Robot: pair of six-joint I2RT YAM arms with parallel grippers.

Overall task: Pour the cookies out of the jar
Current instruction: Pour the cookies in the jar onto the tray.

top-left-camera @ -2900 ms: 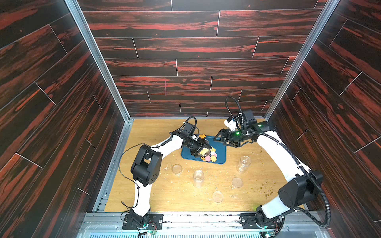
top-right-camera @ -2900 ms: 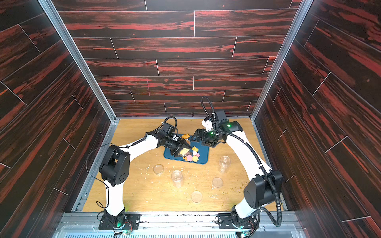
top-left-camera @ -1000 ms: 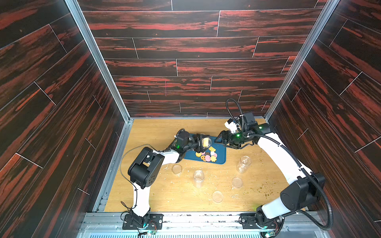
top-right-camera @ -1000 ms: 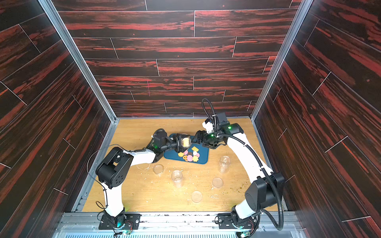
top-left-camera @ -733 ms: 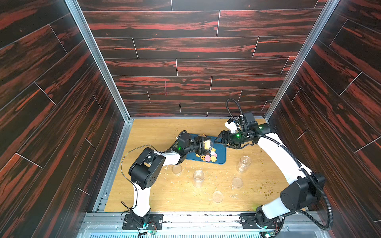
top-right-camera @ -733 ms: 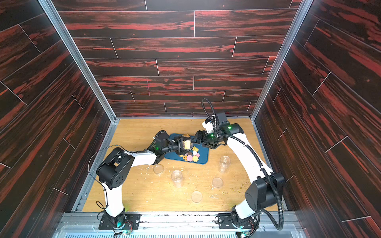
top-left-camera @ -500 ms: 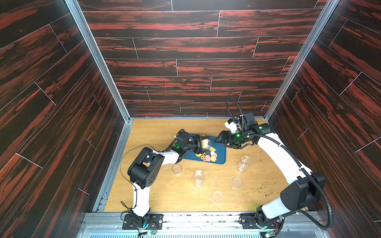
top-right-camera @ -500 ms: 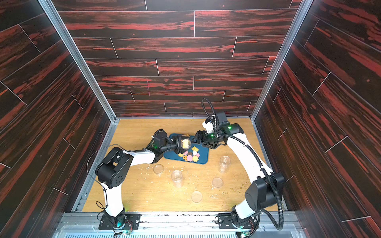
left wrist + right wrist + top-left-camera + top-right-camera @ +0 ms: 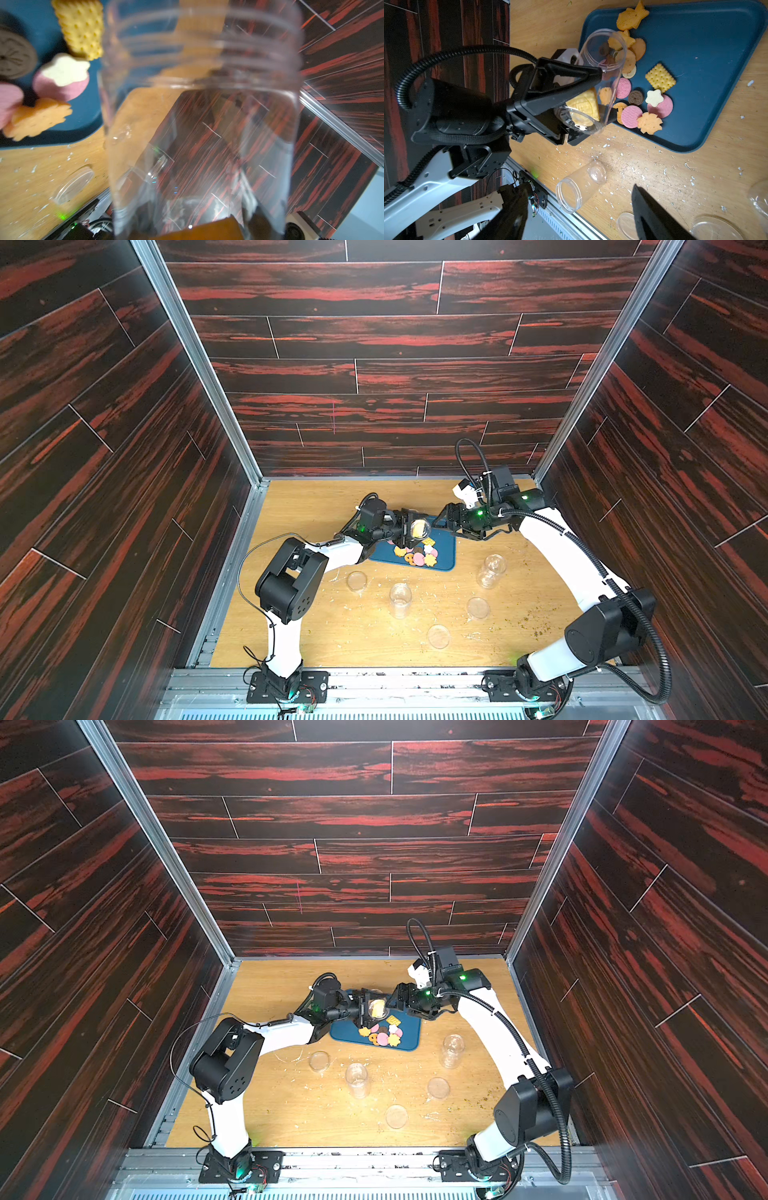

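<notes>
My left gripper point(image 9: 409, 526) is shut on a clear jar point(image 9: 419, 528) and holds it about level above the near left part of the blue tray point(image 9: 445, 545). One yellow cookie point(image 9: 584, 106) still lies at the jar's point(image 9: 604, 68) base end. Many cookies point(image 9: 419, 556) lie in a pile on the tray point(image 9: 695, 62): pink, orange, yellow, brown and white. In the left wrist view the jar point(image 9: 199, 104) fills the middle, with cookies point(image 9: 62, 72) beside it. My right gripper point(image 9: 440, 522) hangs open and empty at the tray's far right side.
Two empty clear jars point(image 9: 400, 599) point(image 9: 490, 570) stand in front of the tray. Three clear lids point(image 9: 356, 580) point(image 9: 478, 608) point(image 9: 438, 636) lie flat around them. Pale crumbs are scattered over the wooden table point(image 9: 316, 626). Dark walls close in on three sides.
Since the earliest frames my left arm has risen a little and turned the jar from mouth-down over the tray to about level. Within the last second it only wobbles slightly. The right arm stays put.
</notes>
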